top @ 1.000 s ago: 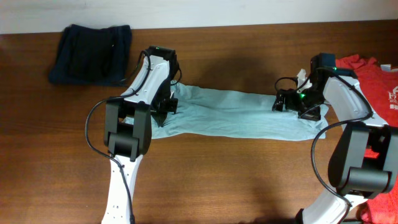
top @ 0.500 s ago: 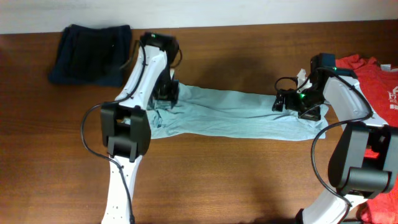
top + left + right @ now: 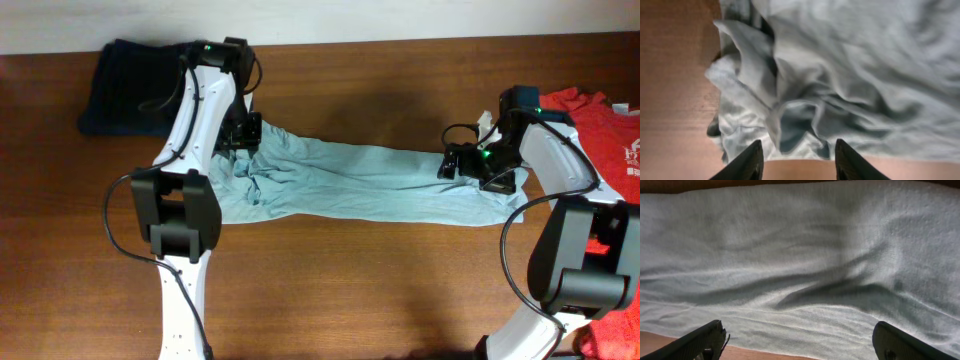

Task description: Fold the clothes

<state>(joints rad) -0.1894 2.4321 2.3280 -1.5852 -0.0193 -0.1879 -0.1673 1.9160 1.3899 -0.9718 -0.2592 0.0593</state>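
My left tool [image 3: 799, 147] hangs over the bunched left end of the long pale grey-blue cotton T-shirt [image 3: 370, 185], partly open and holding nothing. My right tool [image 3: 797, 330] hovers over the shirt's right end, spread wide and also empty. The shirt lies as a narrow band across the brown wooden bench [image 3: 380, 290]. I judge it folded lengthwise at most, with the crosswise folds not yet made and its left end needing smoothing. A dark navy cloth garment [image 3: 145, 85], up-left of the shirt, looks folded. A red printed T-shirt [image 3: 600, 120] just past the shirt's right end lies loose. A pale wall [image 3: 400, 20] runs behind the bench.
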